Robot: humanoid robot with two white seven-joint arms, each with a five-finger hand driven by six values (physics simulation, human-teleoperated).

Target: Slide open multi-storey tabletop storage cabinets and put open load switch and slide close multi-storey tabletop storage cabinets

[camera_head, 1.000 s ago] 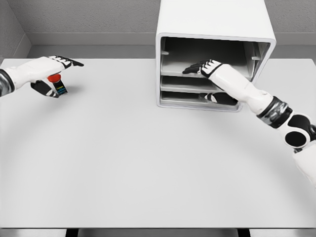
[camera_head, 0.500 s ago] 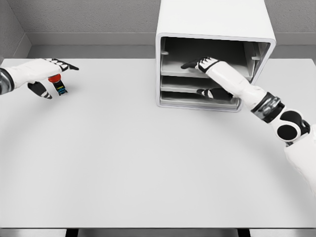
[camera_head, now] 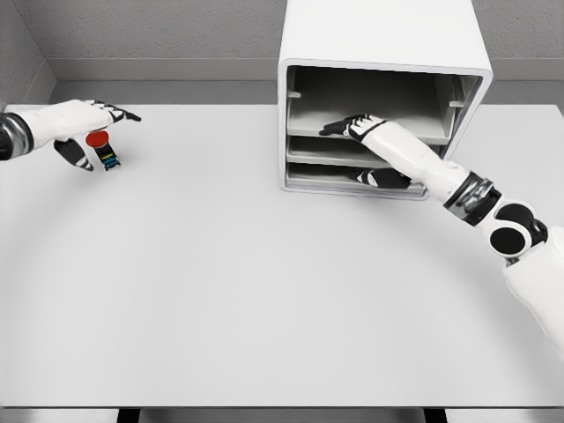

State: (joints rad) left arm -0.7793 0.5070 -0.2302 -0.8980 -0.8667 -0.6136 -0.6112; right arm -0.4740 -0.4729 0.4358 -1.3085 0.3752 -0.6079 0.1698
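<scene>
White table: right hand, fingers spread, has slid back along the cabinet shelf; left hand is open beside the switch.

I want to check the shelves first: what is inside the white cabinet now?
Inside the cabinet, only the right hand shows, fingers resting on the top tray. Its forearm covers part of the lower trays.

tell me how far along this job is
Looks done: nothing sure; the storage cabinet shows open shelves. In hand: the right robot hand reaches onto the upper shelf, and the left robot hand sits around the red-capped load switch at the table's far left. Left: switch into cabinet, then closing.
</scene>
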